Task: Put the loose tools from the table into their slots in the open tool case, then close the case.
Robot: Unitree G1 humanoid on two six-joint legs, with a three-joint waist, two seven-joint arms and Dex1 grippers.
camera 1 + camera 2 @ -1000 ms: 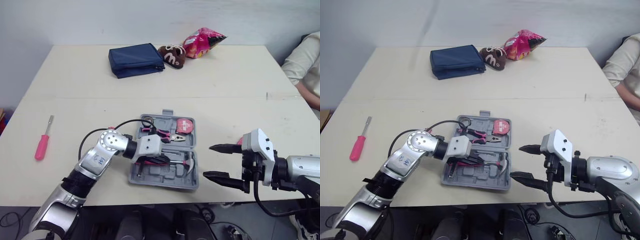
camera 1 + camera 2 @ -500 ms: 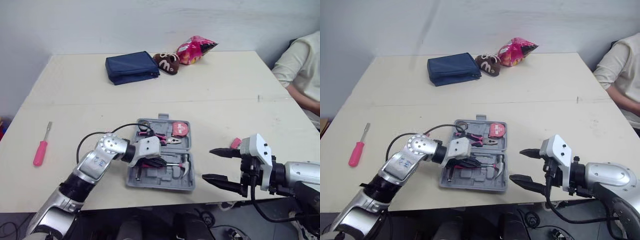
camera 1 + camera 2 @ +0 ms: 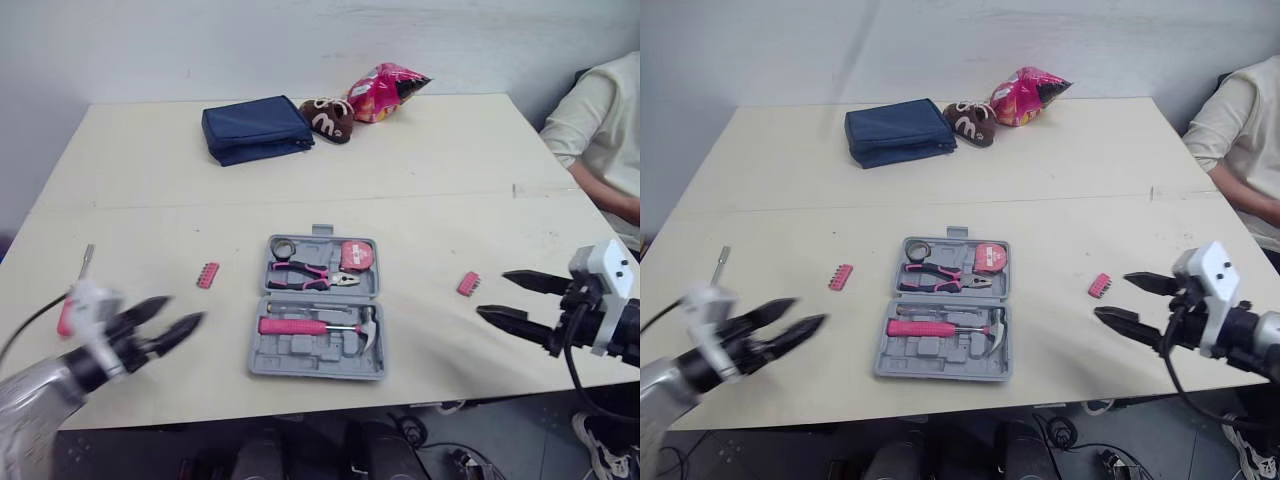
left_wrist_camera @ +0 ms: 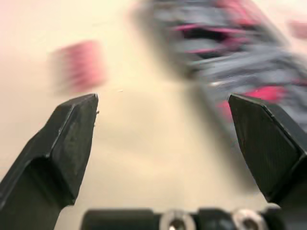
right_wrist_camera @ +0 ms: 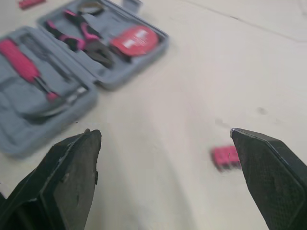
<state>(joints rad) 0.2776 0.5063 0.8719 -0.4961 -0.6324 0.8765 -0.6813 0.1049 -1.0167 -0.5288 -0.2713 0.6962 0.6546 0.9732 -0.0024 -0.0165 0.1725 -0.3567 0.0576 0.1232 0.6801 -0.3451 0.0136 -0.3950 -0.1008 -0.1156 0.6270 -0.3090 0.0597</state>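
Note:
The grey tool case [image 3: 263, 362] lies open at the table's middle, holding pink pliers [image 3: 305, 272], a red tape measure [image 3: 355, 256] and a pink-handled hammer [image 3: 295, 326]. One pink bit holder [image 3: 207, 274] lies left of the case, another [image 3: 468, 283] lies to its right. A pink screwdriver [image 3: 86, 260] lies at the far left, its handle partly hidden behind my left gripper [image 3: 185, 310]. That gripper hangs open and empty near the front left edge. My right gripper [image 3: 492, 294] is open and empty, just right of the second bit holder [image 5: 228, 157].
A navy pouch [image 3: 252, 128], a brown plush toy [image 3: 328, 115] and a pink snack bag [image 3: 385, 90] sit along the far side. A person's sleeve [image 3: 600, 120] shows at the right edge.
My left gripper has opened, left the hammer in the case and pulled back to the front left. My right gripper has drawn away to the right. The camera has shifted.

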